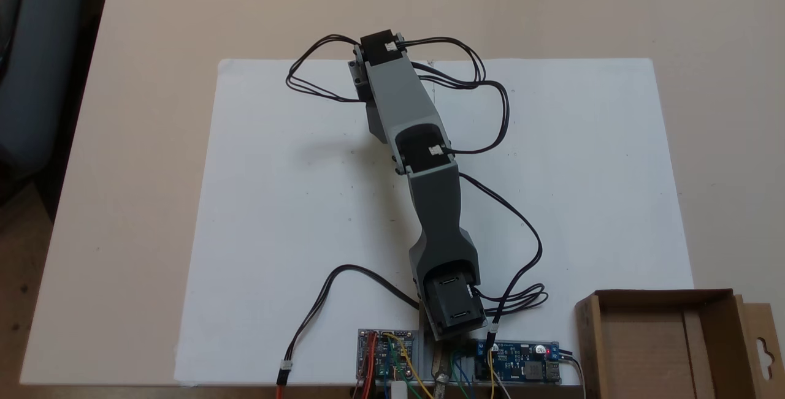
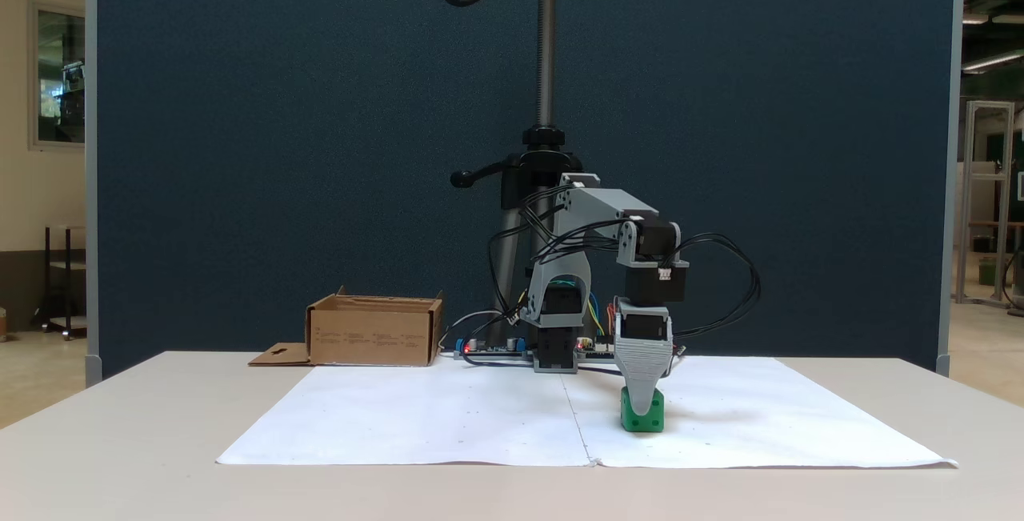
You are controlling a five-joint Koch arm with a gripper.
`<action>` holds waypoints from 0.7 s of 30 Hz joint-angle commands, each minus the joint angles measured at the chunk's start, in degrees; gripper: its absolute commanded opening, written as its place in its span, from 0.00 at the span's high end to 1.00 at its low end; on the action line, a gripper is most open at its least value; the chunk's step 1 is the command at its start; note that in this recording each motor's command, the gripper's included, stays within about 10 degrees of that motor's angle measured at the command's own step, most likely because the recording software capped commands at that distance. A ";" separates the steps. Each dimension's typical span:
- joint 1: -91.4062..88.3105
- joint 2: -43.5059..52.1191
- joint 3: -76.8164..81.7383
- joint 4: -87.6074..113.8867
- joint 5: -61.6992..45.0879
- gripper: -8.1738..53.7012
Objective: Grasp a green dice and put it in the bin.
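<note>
The green dice point(image 2: 650, 420) rests on the white paper, right of the arm's base in a fixed view. My gripper point(image 2: 642, 406) points straight down onto it. One grey ribbed jaw covers the middle of the dice's near face, with its tip low on the cube. The other jaw lies behind it, so whether the jaws are closed on the dice is unclear. From above, the grey arm point(image 1: 408, 123) stretches over the paper and covers what lies under its far end. The bin point(image 1: 587, 331) point(image 2: 372, 337), a brown cardboard box, stands at the paper's corner next to the base.
White paper point(image 1: 276, 215) point(image 2: 448, 417) covers the middle of the beige table. Circuit boards point(image 1: 386, 353) and loose black cables point(image 1: 497, 111) sit around the base. Behind the base in the side-on fixed view rises a camera stand pole point(image 2: 546, 41). The box flap point(image 2: 276, 356) lies flat on the table.
</note>
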 commanded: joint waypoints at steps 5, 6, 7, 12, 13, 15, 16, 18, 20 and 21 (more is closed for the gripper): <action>0.00 -0.62 -0.35 -4.13 3.96 0.17; 0.09 -0.79 -0.35 -4.57 3.96 0.17; 0.09 -1.05 -0.35 -4.75 3.96 0.17; 0.09 -1.58 -0.35 -5.19 3.96 0.17; 0.09 -1.67 -0.35 -5.27 3.96 0.17; 0.26 -1.85 -0.35 -5.45 3.96 0.17; 0.26 -1.85 -0.35 -5.45 3.96 0.17; 0.26 -2.02 -0.35 -5.54 3.96 0.17; 0.26 -2.46 -0.35 -5.89 3.96 0.17; 0.26 -2.55 -0.35 -5.98 3.96 0.17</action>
